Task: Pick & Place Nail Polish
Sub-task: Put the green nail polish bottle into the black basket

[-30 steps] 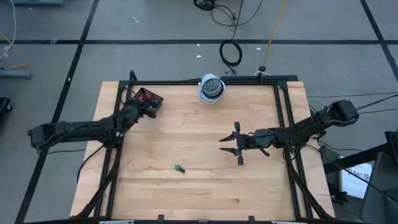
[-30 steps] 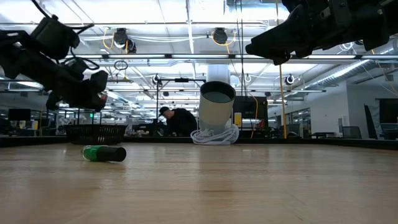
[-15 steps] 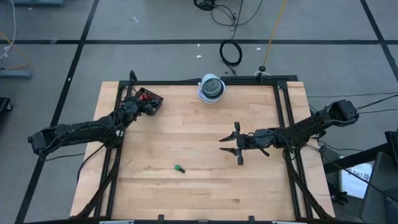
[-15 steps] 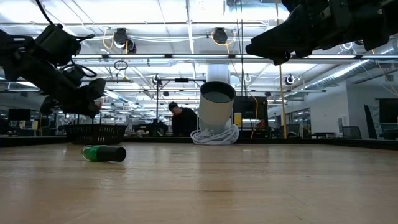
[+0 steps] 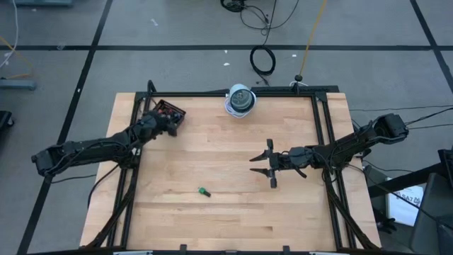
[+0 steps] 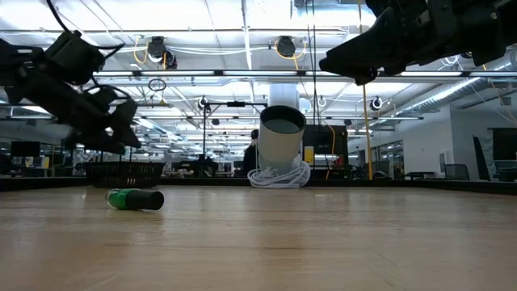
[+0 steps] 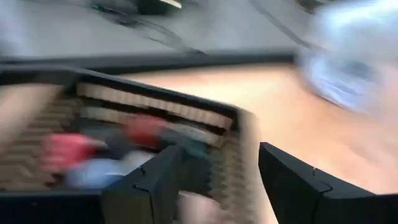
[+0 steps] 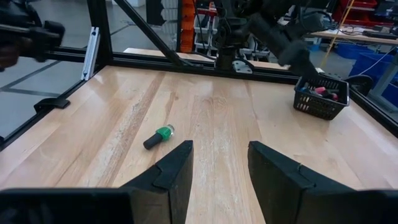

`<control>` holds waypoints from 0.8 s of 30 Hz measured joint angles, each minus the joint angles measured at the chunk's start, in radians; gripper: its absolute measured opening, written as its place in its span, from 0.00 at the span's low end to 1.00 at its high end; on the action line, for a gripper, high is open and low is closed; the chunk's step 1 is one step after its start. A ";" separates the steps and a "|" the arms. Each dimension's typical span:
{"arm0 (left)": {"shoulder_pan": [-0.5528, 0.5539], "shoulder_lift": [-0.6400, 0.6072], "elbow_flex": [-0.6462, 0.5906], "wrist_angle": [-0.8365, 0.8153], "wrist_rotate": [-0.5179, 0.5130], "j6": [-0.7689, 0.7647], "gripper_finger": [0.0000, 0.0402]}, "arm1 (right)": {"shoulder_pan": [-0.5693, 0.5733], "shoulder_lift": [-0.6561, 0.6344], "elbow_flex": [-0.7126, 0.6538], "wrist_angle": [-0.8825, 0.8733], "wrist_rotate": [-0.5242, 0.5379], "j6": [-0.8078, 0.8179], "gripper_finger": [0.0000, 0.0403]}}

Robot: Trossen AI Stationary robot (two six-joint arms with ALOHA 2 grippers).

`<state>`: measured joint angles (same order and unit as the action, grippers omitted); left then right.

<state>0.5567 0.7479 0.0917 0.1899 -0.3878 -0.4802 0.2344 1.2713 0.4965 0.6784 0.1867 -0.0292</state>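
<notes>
Nail polish bottles (image 7: 144,129), red, pink and other colours, lie blurred together inside the small black basket (image 5: 170,111) at the table's far left corner, and the left gripper (image 5: 168,125) hangs just over the basket's near edge. Its fingers (image 7: 152,180) stand parted with nothing between them; the bottles sit just beyond the tips.

Toward the front of the wooden table (image 5: 226,212), well apart from both arms, a green nail polish bottle (image 5: 204,192) with a dark cap lies on its side. At the far edge, near the middle, a white cylinder (image 5: 241,98) stands with a white cable coiled at its base.

The right gripper (image 5: 263,167) hovers above the table right of centre, fingers (image 8: 174,171) partly spread and empty, the green bottle lying ahead of it and off to one side.
</notes>
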 joint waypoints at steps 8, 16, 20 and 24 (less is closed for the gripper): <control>-0.062 0.000 0.000 0.230 0.711 0.112 0.53 | 0.000 0.000 0.000 -0.002 0.000 -0.001 0.36; -0.437 0.000 0.000 0.455 0.750 0.303 0.53 | 0.000 0.000 0.000 0.006 0.000 -0.006 0.36; -0.668 0.018 0.018 0.455 0.497 0.363 0.53 | 0.000 0.000 0.000 0.006 0.000 -0.002 0.36; -0.860 0.086 0.116 0.264 0.213 0.381 0.53 | 0.000 0.000 0.000 0.006 0.000 0.002 0.36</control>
<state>-0.3036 0.8336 0.2082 0.4540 -0.1753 -0.0997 0.2344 1.2712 0.4965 0.6842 0.1867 -0.0273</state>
